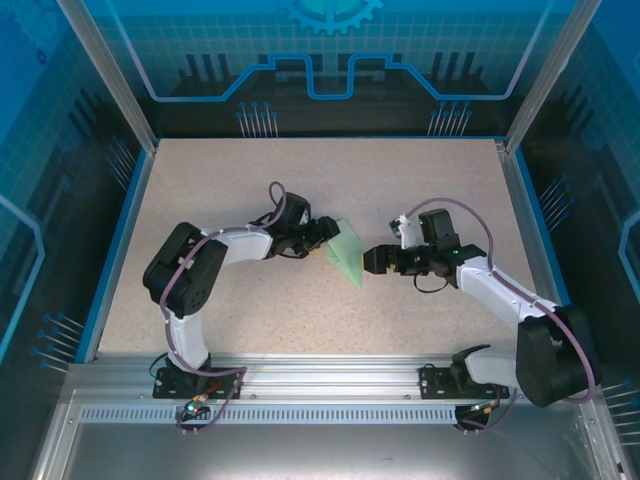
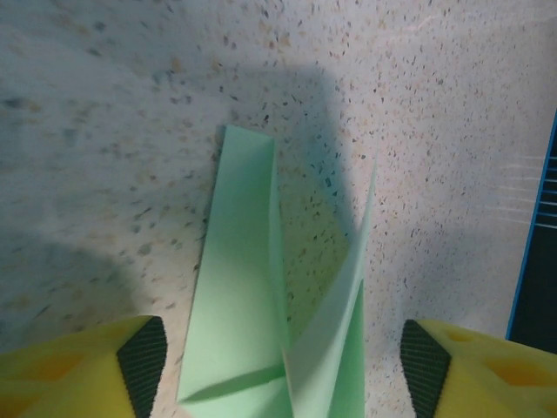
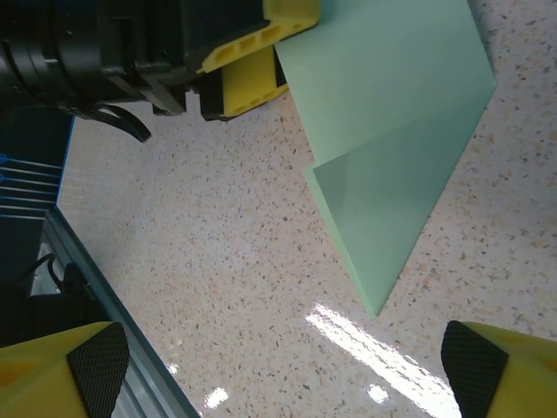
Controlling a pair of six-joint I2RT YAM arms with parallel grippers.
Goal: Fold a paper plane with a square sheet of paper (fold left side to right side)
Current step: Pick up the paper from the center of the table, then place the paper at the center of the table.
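The paper plane [image 1: 346, 256] is pale mint-green paper folded into a narrow pointed shape, lying mid-table with its tip toward the near edge. In the left wrist view its two long flaps [image 2: 235, 296] stand partly raised along a centre crease. My left gripper [image 1: 328, 235] is open, its jaws wide on either side of the flaps [image 2: 283, 370], and neither pad touches the paper. My right gripper [image 1: 368, 262] is open just right of the tip. In the right wrist view it hovers over bare table [image 3: 285, 370], close to the paper's point [image 3: 392, 165].
The speckled beige table has a blue rim [image 1: 125, 230] on its sides. An aluminium rail [image 1: 330, 375] runs along the near edge. The two grippers face each other a short distance apart, and the left gripper's yellow finger [image 3: 252, 61] appears in the right wrist view.
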